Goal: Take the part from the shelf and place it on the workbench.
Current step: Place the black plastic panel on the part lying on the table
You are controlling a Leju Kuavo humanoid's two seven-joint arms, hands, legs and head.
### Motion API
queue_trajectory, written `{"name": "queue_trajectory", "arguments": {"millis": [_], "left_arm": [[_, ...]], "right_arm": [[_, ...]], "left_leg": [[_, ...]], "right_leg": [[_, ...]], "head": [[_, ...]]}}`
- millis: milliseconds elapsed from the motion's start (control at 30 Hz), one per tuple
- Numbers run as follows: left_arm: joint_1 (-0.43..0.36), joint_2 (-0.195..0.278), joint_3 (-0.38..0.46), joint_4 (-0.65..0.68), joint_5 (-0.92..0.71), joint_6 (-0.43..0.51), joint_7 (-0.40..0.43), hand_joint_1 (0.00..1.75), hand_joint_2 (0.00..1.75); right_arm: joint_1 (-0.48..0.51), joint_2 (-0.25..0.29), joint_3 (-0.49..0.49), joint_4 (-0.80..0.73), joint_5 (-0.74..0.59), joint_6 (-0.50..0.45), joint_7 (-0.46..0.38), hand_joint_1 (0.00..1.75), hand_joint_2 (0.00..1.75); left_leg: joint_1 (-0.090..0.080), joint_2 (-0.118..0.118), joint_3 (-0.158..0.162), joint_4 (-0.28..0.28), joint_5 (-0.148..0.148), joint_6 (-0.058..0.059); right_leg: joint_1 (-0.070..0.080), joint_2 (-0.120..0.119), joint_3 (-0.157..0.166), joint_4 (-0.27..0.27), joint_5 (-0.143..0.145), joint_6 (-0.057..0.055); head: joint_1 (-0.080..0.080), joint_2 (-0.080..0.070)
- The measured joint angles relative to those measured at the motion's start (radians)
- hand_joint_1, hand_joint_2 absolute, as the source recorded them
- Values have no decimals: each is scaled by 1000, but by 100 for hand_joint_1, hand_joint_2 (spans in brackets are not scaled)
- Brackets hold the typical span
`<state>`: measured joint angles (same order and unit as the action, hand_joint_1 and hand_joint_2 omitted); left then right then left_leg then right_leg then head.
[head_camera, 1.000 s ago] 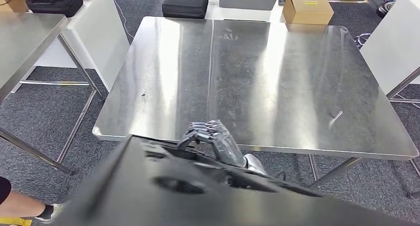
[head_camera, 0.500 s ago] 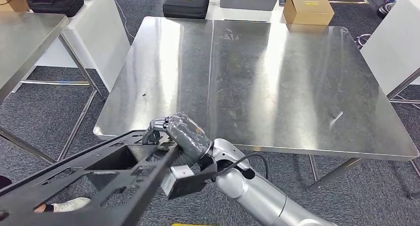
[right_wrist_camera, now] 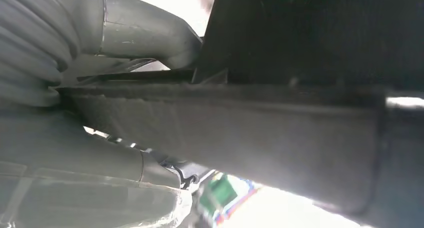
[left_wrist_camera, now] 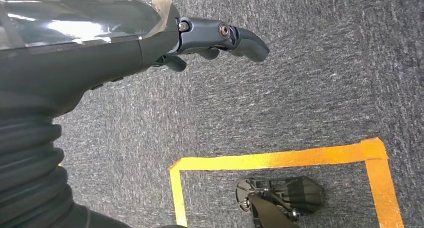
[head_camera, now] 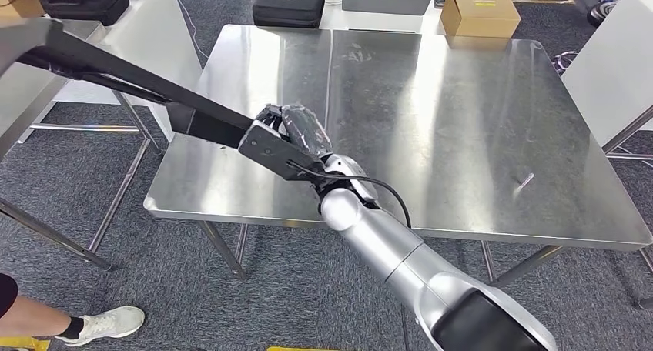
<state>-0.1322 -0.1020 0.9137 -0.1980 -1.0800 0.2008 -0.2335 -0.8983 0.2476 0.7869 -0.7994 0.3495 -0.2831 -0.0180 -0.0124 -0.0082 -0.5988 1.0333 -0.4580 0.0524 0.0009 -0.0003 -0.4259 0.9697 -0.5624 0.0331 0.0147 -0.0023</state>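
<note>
My right hand (head_camera: pixel 300 132) grips one end of a long black flat part (head_camera: pixel 131 81). It holds that end above the front left area of the steel workbench (head_camera: pixel 462 120). The part slants up and away to the far left, past the bench's left edge. In the right wrist view the part (right_wrist_camera: pixel 260 133) is a dark bar across the picture, clasped between the grey thumb (right_wrist_camera: pixel 145 33) and the fingers. My left hand (left_wrist_camera: pixel 220 35) hangs over the grey carpet with nothing in it, its fingers loosely apart.
A small metal piece (head_camera: pixel 524 183) lies on the bench's right side. A second steel table (head_camera: pixel 38 58) stands at the left, with white cabinets (head_camera: pixel 162 43) beside it. A cardboard box (head_camera: pixel 477 12) and a black case (head_camera: pixel 288 6) sit beyond the bench. A person's shoe (head_camera: pixel 104 324) is on the floor at lower left.
My right hand has sunk a little and moved forward over the bench's front left. The black part has swung from low in front of the camera to slant up and left.
</note>
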Motion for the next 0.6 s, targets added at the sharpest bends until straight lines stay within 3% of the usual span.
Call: {"name": "queue_trajectory", "arguments": {"millis": [267,500,600], "left_arm": [[0,-1,-1,0,19,9,0,0,175],[5,-1,-1,0,35,16,0,0,175],[8,-1,-1,0,37,18,-1,0,175]], "right_arm": [[-85,24,11,125,133,-54,52,175,175],[-136,18,43,233,370,-183,134,175,175],[-144,10,57,270,406,-202,138,175,175]], "left_leg": [[0,0,0,0,0,0],[0,0,0,0,0,0],[0,0,-1,0,0,0]], "right_leg": [[0,0,-1,0,0,0],[0,0,-1,0,0,0],[0,0,-1,0,0,0]], "head": [[0,0],[0,0],[0,0]]}}
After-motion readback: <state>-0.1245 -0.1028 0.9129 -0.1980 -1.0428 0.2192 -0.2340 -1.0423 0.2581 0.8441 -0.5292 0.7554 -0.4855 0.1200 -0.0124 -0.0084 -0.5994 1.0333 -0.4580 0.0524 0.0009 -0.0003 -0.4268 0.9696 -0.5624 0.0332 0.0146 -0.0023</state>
